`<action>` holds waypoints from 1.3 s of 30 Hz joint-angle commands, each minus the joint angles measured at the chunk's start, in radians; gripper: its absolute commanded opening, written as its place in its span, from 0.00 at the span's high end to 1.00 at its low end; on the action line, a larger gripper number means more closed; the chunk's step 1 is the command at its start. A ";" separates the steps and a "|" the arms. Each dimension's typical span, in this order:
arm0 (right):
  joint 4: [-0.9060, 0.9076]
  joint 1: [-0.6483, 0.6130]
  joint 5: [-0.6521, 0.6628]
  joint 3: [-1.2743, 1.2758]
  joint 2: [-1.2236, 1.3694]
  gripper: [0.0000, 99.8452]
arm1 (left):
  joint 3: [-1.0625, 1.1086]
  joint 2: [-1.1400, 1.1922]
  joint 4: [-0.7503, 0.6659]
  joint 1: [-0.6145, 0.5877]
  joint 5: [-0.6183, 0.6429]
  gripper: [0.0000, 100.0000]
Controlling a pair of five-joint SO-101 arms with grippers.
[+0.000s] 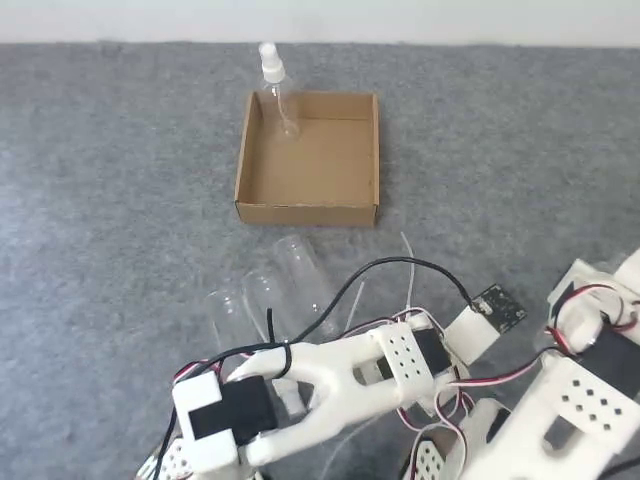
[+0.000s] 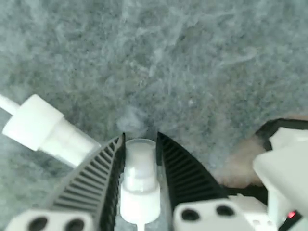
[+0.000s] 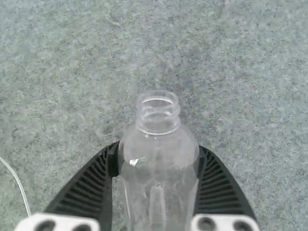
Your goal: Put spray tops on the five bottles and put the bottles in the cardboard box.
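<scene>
Left hand (image 2: pixel 140 153) clamped on a white plastic spray top (image 2: pixel 139 180). Right hand (image 3: pixel 158 151) clamped around a clear, uncapped plastic bottle (image 3: pixel 157 130). On the grey felt tabletop (image 1: pixel 120 180), an open brown cardboard box (image 1: pixel 306 212) holds one spray-topped clear bottle (image 1: pixel 272 80) in its far corner.

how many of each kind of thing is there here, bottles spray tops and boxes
bottles: 5 (1 standing in the box, 3 lying on the carpet at and, 1 in the right gripper)
spray tops: 5 (1 on the boxed bottle, 1 in the left gripper, 3 loose on the table)
box: 1
total: 11
</scene>
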 commanded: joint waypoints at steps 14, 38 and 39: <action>-0.007 0.012 -0.009 -0.077 -0.025 0.92 | 0.068 -0.242 0.074 -0.049 -0.028 0.99; -0.013 -0.015 -0.009 -0.052 -0.025 0.92 | 0.283 -0.793 0.077 -0.324 -0.028 0.99; -0.010 -0.028 -0.009 -0.052 -0.025 0.92 | 0.294 -0.822 0.074 -0.339 -0.028 0.99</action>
